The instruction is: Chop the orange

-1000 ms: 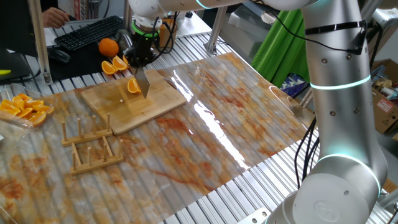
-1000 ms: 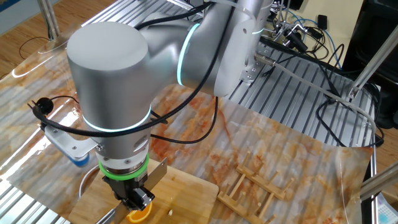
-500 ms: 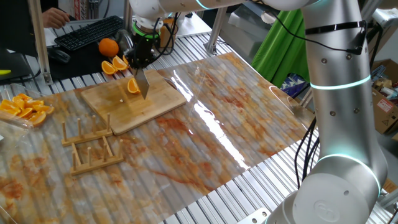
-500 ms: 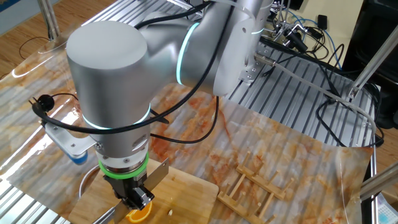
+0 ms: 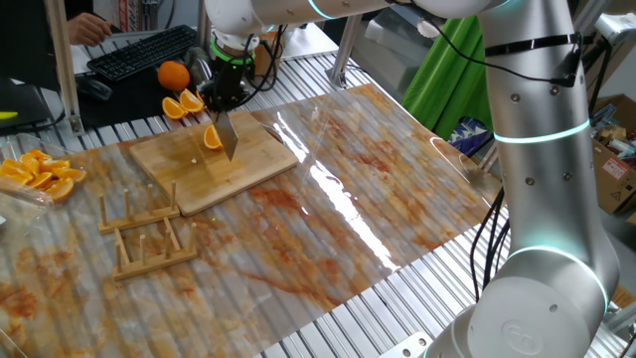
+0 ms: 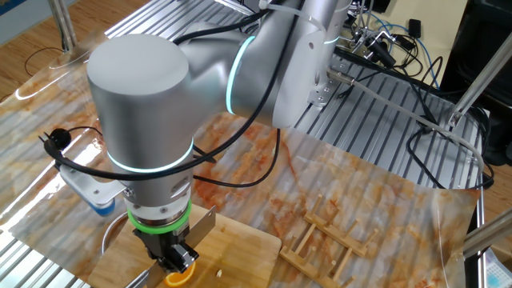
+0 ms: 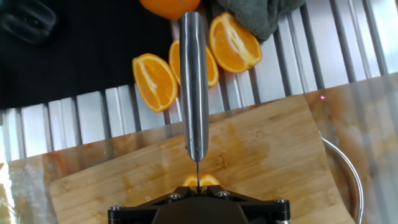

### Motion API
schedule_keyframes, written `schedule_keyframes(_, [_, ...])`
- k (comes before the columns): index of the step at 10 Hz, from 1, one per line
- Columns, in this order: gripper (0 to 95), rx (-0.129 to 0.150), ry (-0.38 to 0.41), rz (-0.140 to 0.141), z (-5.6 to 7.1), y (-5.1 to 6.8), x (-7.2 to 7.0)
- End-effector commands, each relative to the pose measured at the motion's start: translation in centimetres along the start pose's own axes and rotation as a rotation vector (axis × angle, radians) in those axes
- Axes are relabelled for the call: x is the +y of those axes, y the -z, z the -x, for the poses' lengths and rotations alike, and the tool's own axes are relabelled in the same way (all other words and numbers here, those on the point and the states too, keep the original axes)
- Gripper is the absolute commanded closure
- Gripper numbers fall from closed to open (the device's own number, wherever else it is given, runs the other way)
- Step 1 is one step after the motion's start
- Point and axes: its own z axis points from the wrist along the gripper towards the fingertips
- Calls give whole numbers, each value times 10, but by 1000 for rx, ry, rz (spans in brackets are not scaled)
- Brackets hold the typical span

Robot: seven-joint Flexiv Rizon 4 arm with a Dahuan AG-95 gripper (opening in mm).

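The orange [image 5: 212,137] is a small wedge lying on the bamboo board [image 5: 189,169]. My gripper [image 5: 223,94] is shut on a knife [image 5: 228,135], whose blade points down beside the wedge's right side. In the hand view the knife [image 7: 194,81] runs straight ahead from my gripper [image 7: 198,202], and the orange [image 7: 200,180] peeks out just under the blade's near end, on the board [image 7: 261,149]. In the other fixed view the arm hides most of it; only a bit of the orange [image 6: 178,279] shows under my gripper [image 6: 172,258].
A whole orange [image 5: 173,74] and three cut pieces [image 5: 184,104] lie just beyond the board on the metal slats. A heap of slices [image 5: 40,171] lies at the far left. A wooden rack [image 5: 139,234] stands in front of the board. A keyboard [image 5: 139,52] lies behind.
My gripper with the knife has shifted very slightly down. The orange wedge and the board have not moved.
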Motion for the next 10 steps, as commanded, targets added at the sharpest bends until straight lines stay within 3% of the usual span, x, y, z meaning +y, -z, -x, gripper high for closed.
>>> schedule_keyframes(1, [950,2,-2,1,0,-1,0])
schedule_keyframes(10, [950,0,-11,2,-1,-8,-1])
